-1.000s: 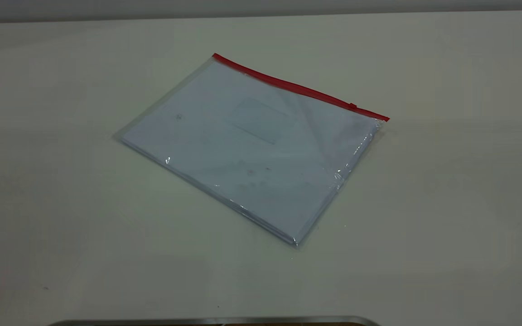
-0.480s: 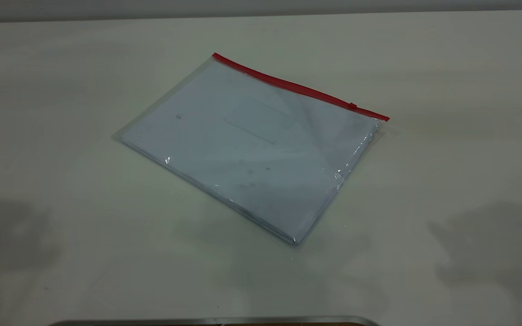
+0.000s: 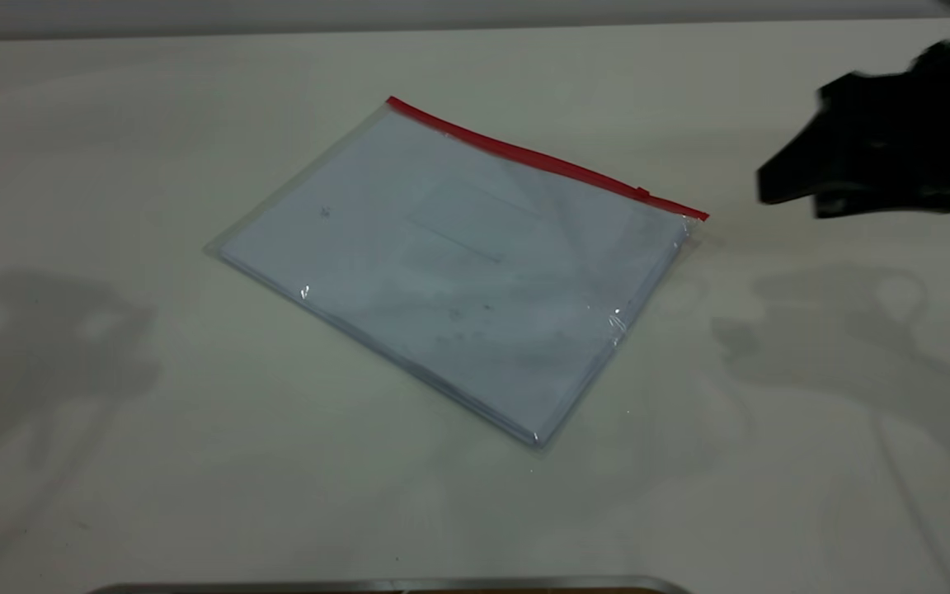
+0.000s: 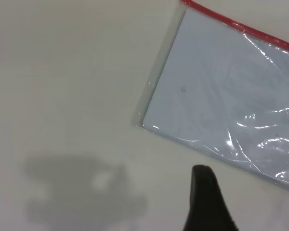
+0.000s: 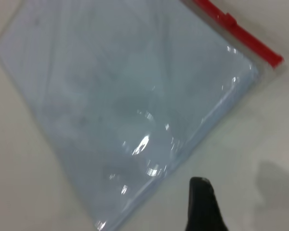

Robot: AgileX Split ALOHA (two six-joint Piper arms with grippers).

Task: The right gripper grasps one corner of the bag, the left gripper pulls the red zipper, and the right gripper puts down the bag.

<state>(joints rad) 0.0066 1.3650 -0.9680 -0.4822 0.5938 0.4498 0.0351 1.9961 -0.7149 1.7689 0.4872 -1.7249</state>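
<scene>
One black right gripper (image 3: 780, 191), jaws' state unclear, nears the clear plastic paper-filled bag (image 3: 458, 264) on the table (image 3: 112, 462); next comes a corner grasp.

Soft, even light. Grey arm shadows lie on the table (image 3: 71, 462). White glare shines on the bag (image 5: 144, 144). The right gripper (image 3: 788, 186) looks blurry.

A pale cream table (image 3: 112, 462) is seen under soft grey shadows, and a thin metallic edge (image 3: 392, 584) is visible at its near side.
</scene>
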